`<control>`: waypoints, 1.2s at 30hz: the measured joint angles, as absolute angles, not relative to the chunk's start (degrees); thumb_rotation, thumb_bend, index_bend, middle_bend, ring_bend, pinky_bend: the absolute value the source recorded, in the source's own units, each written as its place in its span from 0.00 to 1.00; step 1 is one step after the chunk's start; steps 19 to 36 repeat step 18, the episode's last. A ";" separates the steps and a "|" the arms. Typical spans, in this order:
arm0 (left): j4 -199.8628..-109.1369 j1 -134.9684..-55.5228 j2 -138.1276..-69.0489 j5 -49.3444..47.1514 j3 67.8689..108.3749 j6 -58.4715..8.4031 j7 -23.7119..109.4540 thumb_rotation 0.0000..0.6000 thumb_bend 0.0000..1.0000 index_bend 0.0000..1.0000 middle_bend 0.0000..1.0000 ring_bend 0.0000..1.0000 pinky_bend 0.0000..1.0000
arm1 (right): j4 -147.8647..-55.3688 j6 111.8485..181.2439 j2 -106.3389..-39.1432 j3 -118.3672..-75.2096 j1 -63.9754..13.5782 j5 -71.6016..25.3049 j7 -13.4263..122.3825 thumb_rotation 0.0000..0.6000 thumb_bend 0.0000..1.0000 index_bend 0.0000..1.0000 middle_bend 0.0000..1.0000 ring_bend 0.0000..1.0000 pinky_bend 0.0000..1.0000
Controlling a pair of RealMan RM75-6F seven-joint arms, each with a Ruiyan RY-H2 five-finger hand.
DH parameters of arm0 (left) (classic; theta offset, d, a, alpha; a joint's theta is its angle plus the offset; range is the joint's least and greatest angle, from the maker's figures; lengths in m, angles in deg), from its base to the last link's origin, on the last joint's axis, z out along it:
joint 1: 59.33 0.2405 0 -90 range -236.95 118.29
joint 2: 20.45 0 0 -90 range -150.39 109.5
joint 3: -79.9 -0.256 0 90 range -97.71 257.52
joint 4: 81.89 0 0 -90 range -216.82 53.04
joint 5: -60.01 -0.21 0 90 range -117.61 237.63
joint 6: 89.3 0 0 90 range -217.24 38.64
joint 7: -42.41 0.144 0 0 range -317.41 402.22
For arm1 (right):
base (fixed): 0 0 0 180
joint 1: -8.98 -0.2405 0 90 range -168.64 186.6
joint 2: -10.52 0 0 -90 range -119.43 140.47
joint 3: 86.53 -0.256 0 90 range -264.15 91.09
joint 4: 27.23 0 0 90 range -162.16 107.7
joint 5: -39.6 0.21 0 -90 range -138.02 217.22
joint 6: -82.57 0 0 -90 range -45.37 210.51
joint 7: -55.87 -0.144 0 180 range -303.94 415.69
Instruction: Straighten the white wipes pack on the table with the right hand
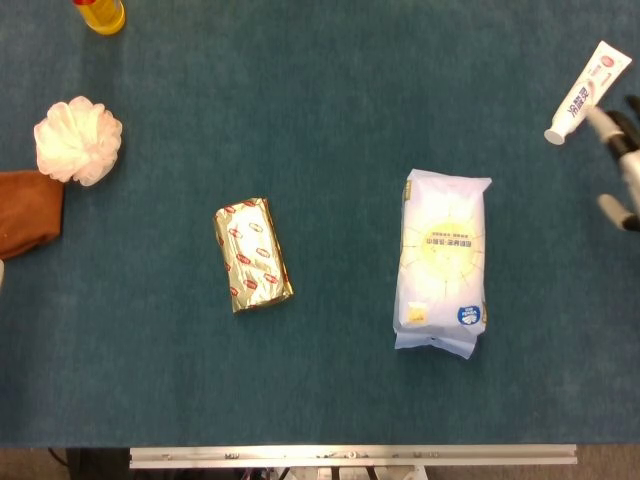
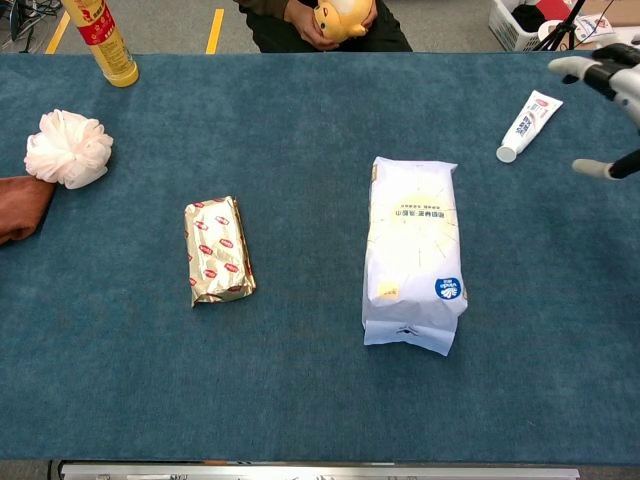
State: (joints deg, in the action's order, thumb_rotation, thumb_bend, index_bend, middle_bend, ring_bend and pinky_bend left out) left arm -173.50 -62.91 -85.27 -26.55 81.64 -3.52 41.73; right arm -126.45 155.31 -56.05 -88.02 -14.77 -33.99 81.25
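Head view
- White wipes pack point(image 1: 442, 262): lies flat on the worktop point(image 1: 330, 110), right of the middle, its long sides running roughly parallel to the right edge; the sealed end with the small blue mark points toward the near edge. Nothing touches it.
- Right hand point(image 1: 623, 160): only a few fingers show at the right edge, spread apart and holding nothing, well apart from the wipes pack.
- Toothpaste tube point(image 1: 588, 92): near the far right corner, lying at a slant with its cap end toward the middle, just beside the fingertips.
- Gold foil packet point(image 1: 253, 254): left of the middle, slightly tilted, well apart from the wipes pack.
- White bath puff point(image 1: 77, 140): near the left edge.
- Brown cloth point(image 1: 27, 211): at the left edge, touching the puff's near side.
- Yellow bottle point(image 1: 99, 13): at the far edge toward the left corner, mostly cut off.

Chest view
- White wipes pack point(image 2: 413, 252): flat, right of the middle, lengthwise from far to near.
- Right hand point(image 2: 606, 78): at the right edge by the far corner, fingers spread, empty, raised above the surface; the toothpaste tube point(image 2: 525, 122) lies just to its left.
- Gold foil packet point(image 2: 218, 250): left of the middle.
- White bath puff point(image 2: 67, 148) and brown cloth point(image 2: 22, 205): at the left edge, side by side.
- Yellow bottle point(image 2: 100, 40): upright near the far left corner.
- Left hand: in neither view.
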 measured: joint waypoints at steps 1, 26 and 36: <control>-173.37 -62.96 -85.33 -26.64 81.60 -3.59 41.70 1.00 0.35 0.25 0.24 0.19 0.25 | -126.94 156.08 -55.30 -87.89 -14.05 -34.01 80.75 1.00 0.19 0.15 0.22 0.07 0.23; -171.43 -63.34 -86.93 -27.67 81.49 -3.22 40.15 1.00 0.35 0.25 0.24 0.19 0.25 | -127.32 168.38 -51.06 -86.42 -3.15 -41.07 72.25 1.00 0.19 0.23 0.27 0.10 0.23; -171.43 -63.34 -86.93 -27.67 81.49 -3.22 40.15 1.00 0.35 0.25 0.24 0.19 0.25 | -127.32 168.38 -51.06 -86.42 -3.15 -41.07 72.25 1.00 0.19 0.23 0.27 0.10 0.23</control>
